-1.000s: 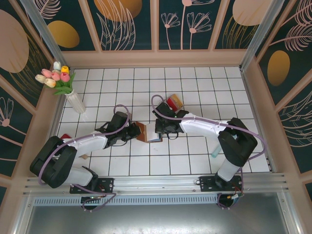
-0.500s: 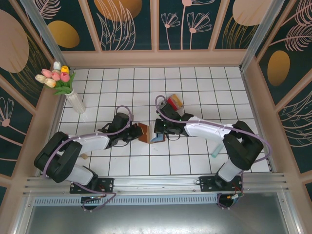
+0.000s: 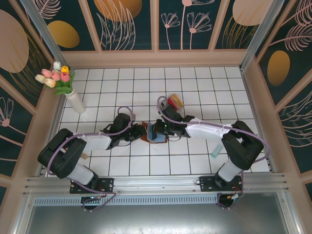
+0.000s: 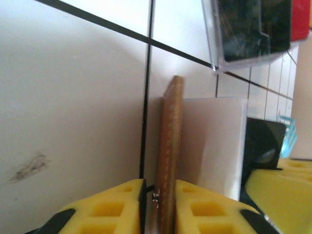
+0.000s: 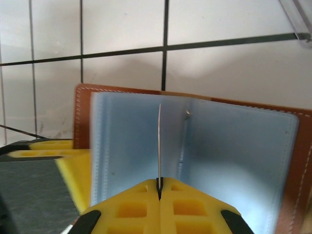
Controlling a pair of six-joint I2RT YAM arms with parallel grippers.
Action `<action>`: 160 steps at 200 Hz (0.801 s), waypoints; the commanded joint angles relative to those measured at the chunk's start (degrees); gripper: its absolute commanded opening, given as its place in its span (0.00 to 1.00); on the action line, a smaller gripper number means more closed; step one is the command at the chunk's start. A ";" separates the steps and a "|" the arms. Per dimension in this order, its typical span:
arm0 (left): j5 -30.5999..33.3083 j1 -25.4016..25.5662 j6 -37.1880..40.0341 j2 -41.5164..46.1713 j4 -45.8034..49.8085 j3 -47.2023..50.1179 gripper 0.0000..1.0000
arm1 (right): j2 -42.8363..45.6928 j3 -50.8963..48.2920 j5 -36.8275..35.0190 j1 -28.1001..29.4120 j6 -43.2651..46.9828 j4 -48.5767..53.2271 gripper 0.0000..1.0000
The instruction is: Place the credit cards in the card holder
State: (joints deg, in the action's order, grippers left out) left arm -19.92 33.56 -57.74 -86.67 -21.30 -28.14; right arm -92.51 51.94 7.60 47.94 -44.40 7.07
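Brown leather wallet (image 3: pixel 155 137) stands open near the table's middle. We see the right jaws clenched on a thin sheet (image 5: pixel 159 141) and the left jaws straddling the wallet's cover, grip uncertain. Cards (image 4: pixel 253 29) lie in a clear tray (image 4: pixel 212 39); we judge none inserted yet.

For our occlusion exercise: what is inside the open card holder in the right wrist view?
Pale blue lining and a small stud show inside the card holder. A credit card, edge-on in the right gripper, stands before it. Slot contents cannot be seen.
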 commanded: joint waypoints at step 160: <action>2.10 0.41 -1.86 1.04 -3.35 2.39 0.00 | 1.84 -1.07 2.67 -0.66 -1.90 -4.85 0.00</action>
State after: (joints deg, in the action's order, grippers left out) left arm -15.20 33.56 -57.41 -84.36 -19.66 -27.00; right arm -91.07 51.31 9.10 47.66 -45.39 4.45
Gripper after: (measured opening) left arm 0.068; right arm 0.053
